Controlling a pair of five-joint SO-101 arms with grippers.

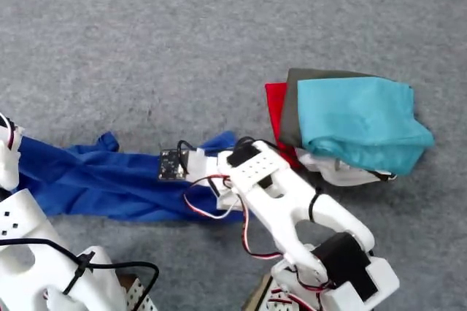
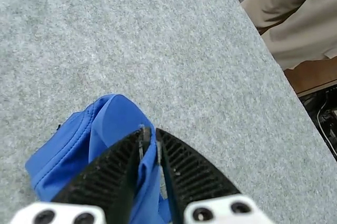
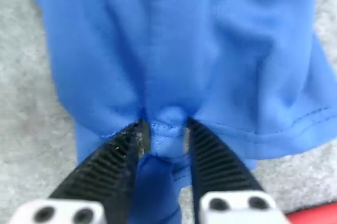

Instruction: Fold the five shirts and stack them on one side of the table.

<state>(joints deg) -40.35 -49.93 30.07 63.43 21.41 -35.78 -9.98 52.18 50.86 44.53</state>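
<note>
The grey felt desk [image 1: 219, 41] carried everything. Across its near left part the blue shirt [image 1: 95, 183] lay stretched out in a long, rumpled band, unfolded, running from the left edge to just under the right arm [image 1: 292, 209]. On the right side of the desk sat a pile [image 1: 321, 117] of folded shirts: a teal shirt [image 1: 365, 125] on top, a grey shirt [image 1: 290, 106] under it, a red shirt [image 1: 275, 103] showing at the pile's left edge and a white shirt [image 1: 339, 172] poking out at its near edge. The left arm [image 1: 22, 245] stood at the near left corner. The right pincer [image 3: 163, 126] pinched a bunched hem of the blue shirt. The left pincer [image 2: 150, 132] was pressed together on a fold at the shirt's other end.
</note>
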